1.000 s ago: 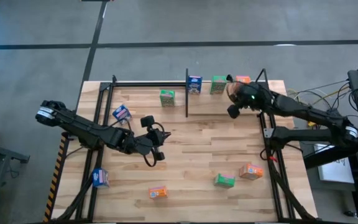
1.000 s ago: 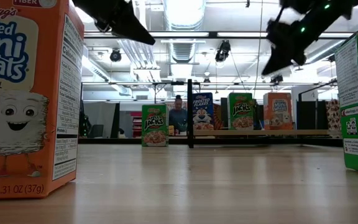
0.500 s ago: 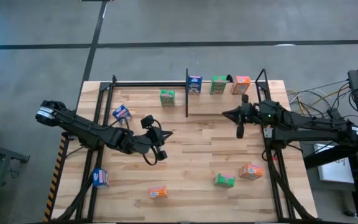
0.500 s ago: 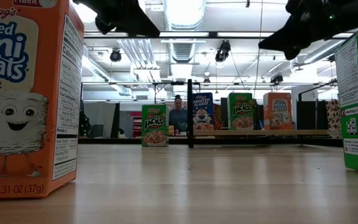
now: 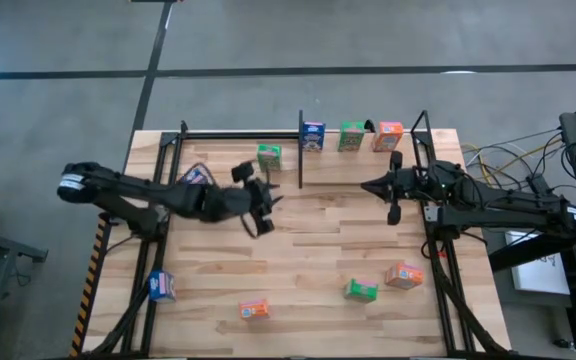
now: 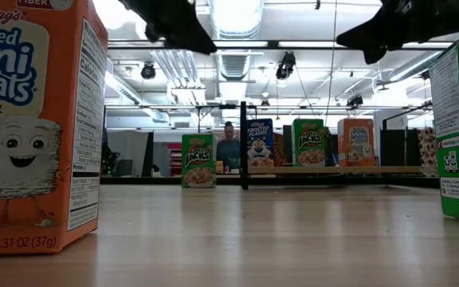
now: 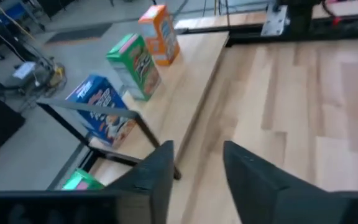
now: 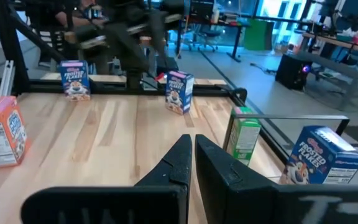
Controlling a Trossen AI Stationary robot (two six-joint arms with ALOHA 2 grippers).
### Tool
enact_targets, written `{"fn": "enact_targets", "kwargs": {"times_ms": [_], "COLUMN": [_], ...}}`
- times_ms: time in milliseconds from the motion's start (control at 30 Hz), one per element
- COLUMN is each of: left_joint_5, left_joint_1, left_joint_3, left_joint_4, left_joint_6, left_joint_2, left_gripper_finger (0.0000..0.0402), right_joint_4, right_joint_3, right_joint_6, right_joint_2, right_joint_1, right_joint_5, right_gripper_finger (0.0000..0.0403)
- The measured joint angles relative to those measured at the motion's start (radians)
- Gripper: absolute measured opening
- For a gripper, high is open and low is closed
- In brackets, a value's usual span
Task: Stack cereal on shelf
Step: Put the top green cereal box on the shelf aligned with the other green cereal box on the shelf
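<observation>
**Change since a second ago.** The left gripper [image 5: 259, 205] has swung up the table toward the shelf [image 5: 238, 134] and now hangs just short of the black upright divider [image 5: 300, 150]. The right gripper [image 5: 392, 190] has drawn back from the shelf's right end and waits near the right end post [image 5: 420, 125].

**Left gripper.** In its wrist view the fingers [image 7: 157, 174] stand apart with bare table between them; nothing held.

**Right gripper.** In its wrist view the fingers [image 8: 182, 158] are pressed together; nothing held.

**Cereal, placed from the divider.**
- Right of it, on the shelf, upright: blue Frosted Flakes box [image 5: 313, 135] closest, green Apple Jacks box [image 5: 351, 136] next, orange Mini-Wheats box [image 5: 389, 135] farthest.
- Left of it: a second green Apple Jacks box [image 5: 269, 156], upright, just off the shelf board on the tabletop.
- Farther left, partly behind the left arm: a blue box [image 5: 194, 178].
- Well away, along the near edge of the table: blue box [image 5: 161, 286], orange box [image 5: 254, 309], green box [image 5: 361, 290], orange box [image 5: 404, 275].

**Risks, as judged.**
- The left gripper is close to both the divider and the nearest Apple Jacks box; a careless descent could clip the divider or tip the light carton.
- Half-spread fingers may be too narrow for the box's width and push it instead of straddling it.
- Placing beside the row could topple the standing boxes.
</observation>
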Motion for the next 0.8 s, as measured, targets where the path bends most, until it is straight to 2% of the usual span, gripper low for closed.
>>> {"fn": "enact_targets", "kwargs": {"times_ms": [233,433,667,800], "left_joint_5": [0.191,0.366,0.621,0.658], "left_joint_1": [0.255,0.448,0.602,0.649], "left_joint_3": [-0.015,-0.019,-0.02,-0.015], "left_joint_4": [-0.05,-0.053,-0.021,0.0], "left_joint_6": [0.132,0.218,0.349,0.407], "left_joint_2": [0.0,0.0,0.065,0.131], "left_gripper_finger": [0.0215,0.0267,0.0285,0.028], "right_joint_4": [-0.009,-0.019,-0.043,-0.044], "right_joint_3": [0.0,0.0,-0.007,-0.01], "right_joint_6": [-0.001,0.0,0.006,0.02], "right_joint_2": [0.0,0.002,0.002,0.002], "right_joint_1": [0.0,0.0,0.0,0.0], "right_joint_5": [0.0,0.0,0.003,0.003], "right_gripper_finger": [0.0012,0.0012,0.0012,0.0012]}}
